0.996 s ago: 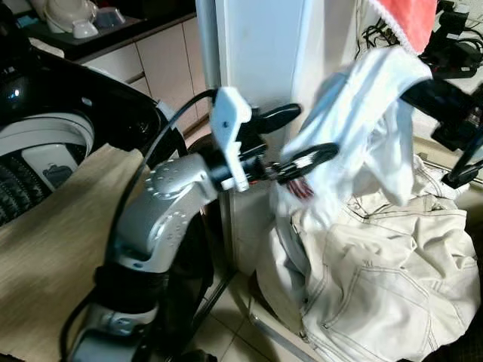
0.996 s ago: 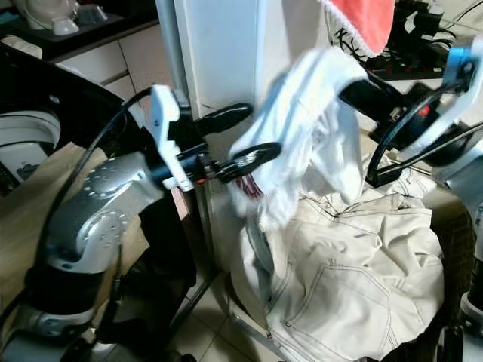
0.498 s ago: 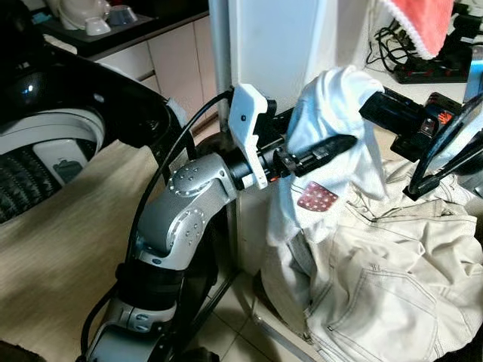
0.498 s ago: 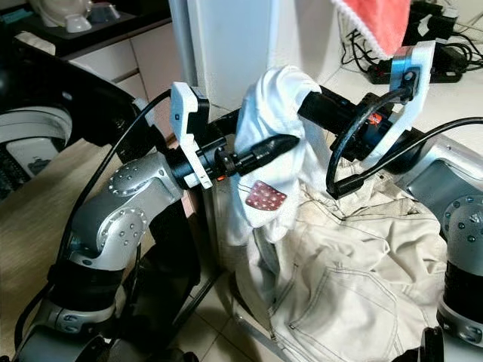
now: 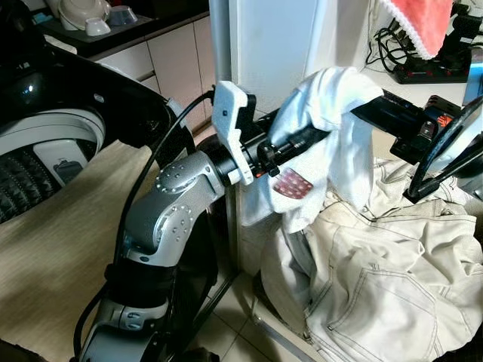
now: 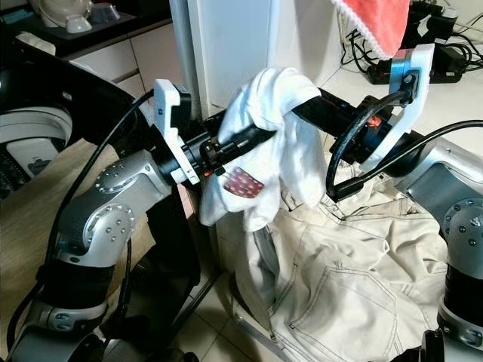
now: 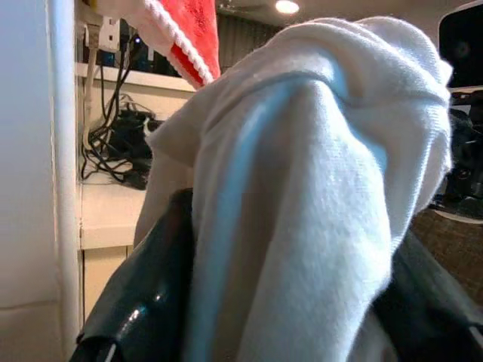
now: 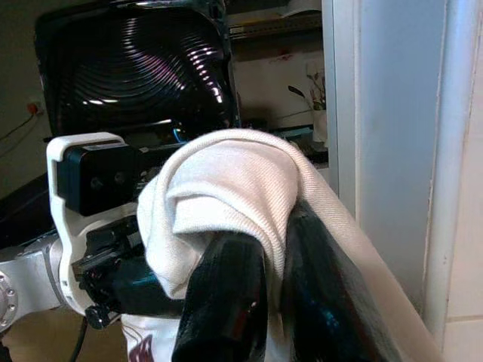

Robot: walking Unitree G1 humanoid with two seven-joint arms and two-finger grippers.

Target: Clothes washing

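A white garment with a red print hangs between my two grippers, above a heap of cream clothes. My left gripper reaches in from the left, open around a thick fold of the garment, which drapes over its fingers. My right gripper comes from the right and is shut on the garment's top. Its fingers sit close together under the cloth. Both sets of fingertips are hidden by fabric.
An open top-loading washing machine with a raised black lid stands at the left, beside a beige surface. A white upright panel rises behind the grippers. A red towel hangs at the top right over cables.
My left gripper is still open, now around a fold of the garment, and has barely moved. The right gripper keeps its hold. The camera shifted slightly early on.
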